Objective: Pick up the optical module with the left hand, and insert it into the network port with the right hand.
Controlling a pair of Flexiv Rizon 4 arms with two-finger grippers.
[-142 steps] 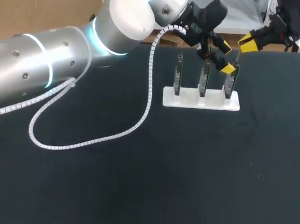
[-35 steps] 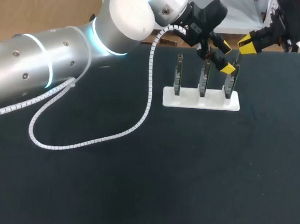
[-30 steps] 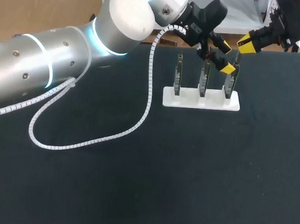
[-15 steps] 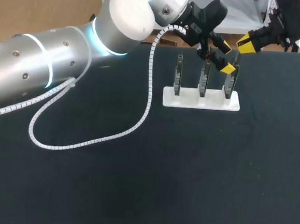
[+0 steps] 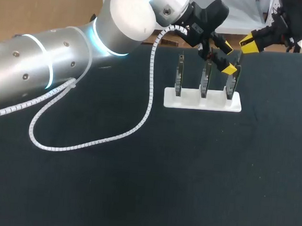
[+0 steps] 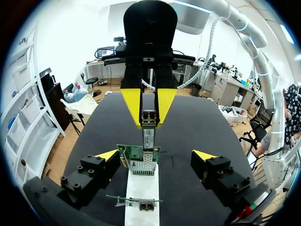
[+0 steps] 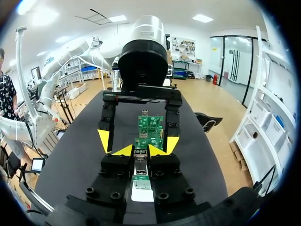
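Observation:
A white base holds three upright green network cards. My left gripper is open, its yellow fingers either side of the rightmost card, not touching it. My right gripper hangs just beyond and above that card, shut on the small silver optical module. The module points down at the card's metal port and its tip appears to meet it; how deep it sits I cannot tell. In the right wrist view the module sits between my shut right gripper, with the cards ahead.
The black table spreads wide in front of the base. The left arm's white coiled cable loops over the table to the left of the base. The other two cards stand to the left of the rightmost one.
The right gripper with the module has shifted only a trifle above the rightmost card. The left arm and the cards have kept still.

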